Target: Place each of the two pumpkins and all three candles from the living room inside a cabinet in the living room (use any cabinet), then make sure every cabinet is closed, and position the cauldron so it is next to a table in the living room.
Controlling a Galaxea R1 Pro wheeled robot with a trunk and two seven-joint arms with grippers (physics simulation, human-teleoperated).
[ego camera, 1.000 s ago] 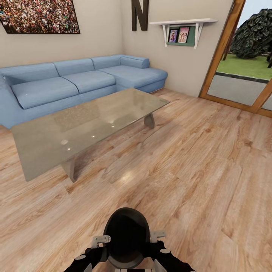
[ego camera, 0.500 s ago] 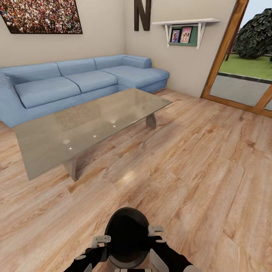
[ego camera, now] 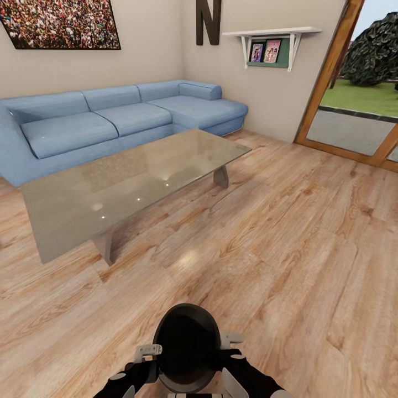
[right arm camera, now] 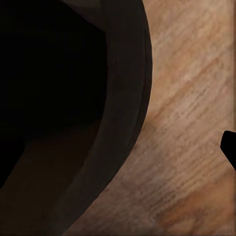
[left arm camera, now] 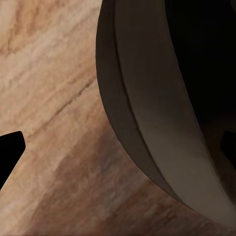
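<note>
Holding the cauldron (ego camera: 186, 347) between both arms, low over the wood floor (ego camera: 287, 249), I see my left gripper (ego camera: 147, 350) grasping its rim, my right gripper (ego camera: 229, 338) grasping the opposite rim; the glass table (ego camera: 127, 182) is well ahead-left.

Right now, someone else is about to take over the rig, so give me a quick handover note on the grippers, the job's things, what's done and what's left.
Left gripper and right gripper: each sits against one side of the black cauldron, one finger inside the rim and one outside; the grip looks two-handed, though actual contact is hard to confirm.
Cauldron: low in front of the robot, above the wood floor.
Glass coffee table: ahead and left, before the blue sofa, well apart from the cauldron.
Done: cauldron apparently picked up.
Left: set it beside the table. Pumpkins, candles and cabinet are out of sight, so check them.
</note>
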